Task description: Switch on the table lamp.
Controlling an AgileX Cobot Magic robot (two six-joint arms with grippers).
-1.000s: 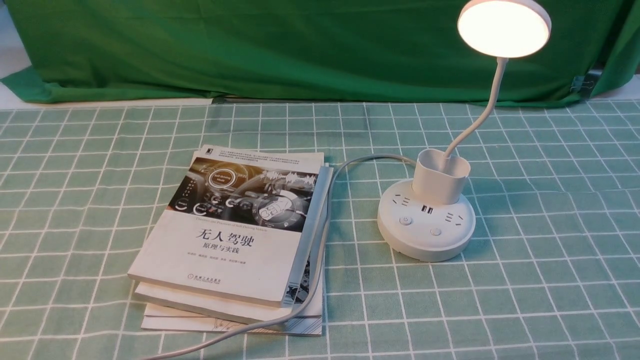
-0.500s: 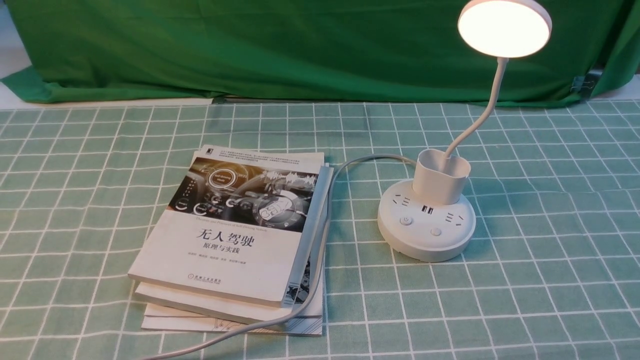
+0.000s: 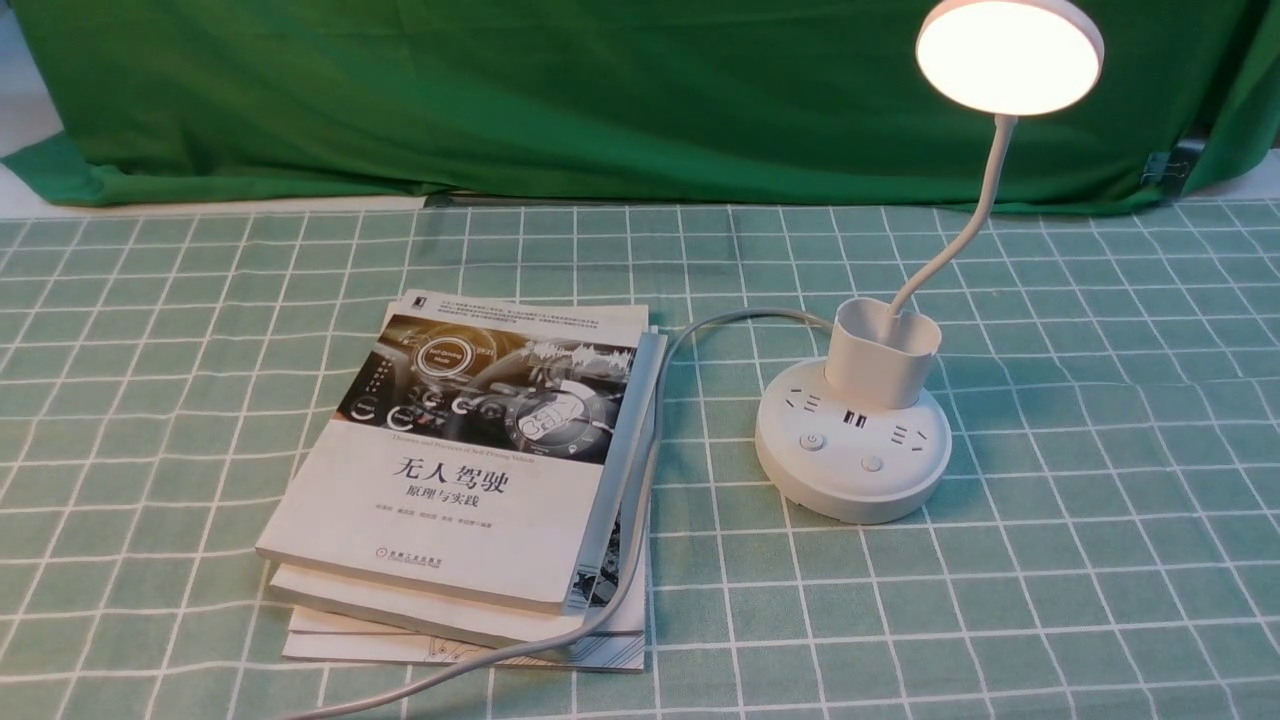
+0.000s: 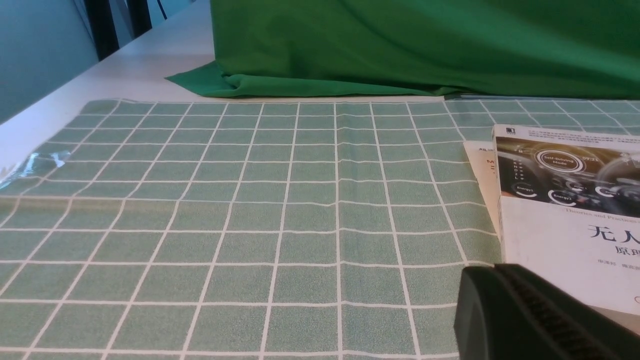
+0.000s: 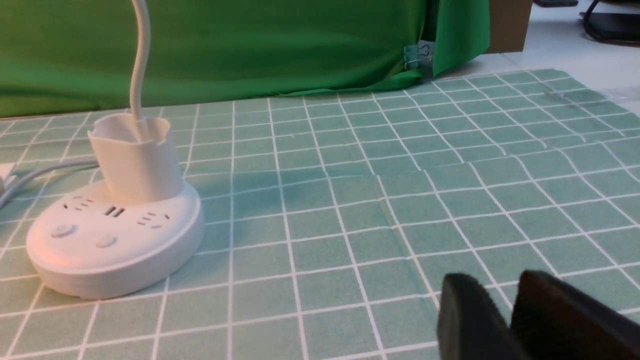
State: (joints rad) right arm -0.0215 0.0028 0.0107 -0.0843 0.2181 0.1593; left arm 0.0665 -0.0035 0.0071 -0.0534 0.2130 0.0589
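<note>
Light shines from the flat round head of the table lamp point(image 3: 872, 480), which stands upright on the right side of the bench point(image 3: 1080, 620), well apart from both end effectors. Its bendy neck point(image 3: 985, 200) rises out of a cup-shaped holder point(image 3: 877, 365) at the back of the round base (the one with sockets and two small buttons on top).

To the left of the lamp lies a stack of books point(image 3: 440, 500), the top one showing a dashboard picture on its cover. A grey cable point(image 3: 645, 480) curves from behind the holder, runs along and over the right side of the stack, and leaves at the near edge of the view. Green cloth point(image 3: 600, 100) hangs behind the bench, whose cover is green with white checks.

The left end effector point(image 4: 492, 267) has its fingertips together, with nothing held. The right end effector point(image 5: 496, 280) has its fingertips slightly apart (a narrow gap shows between them), also holding nothing.
</note>
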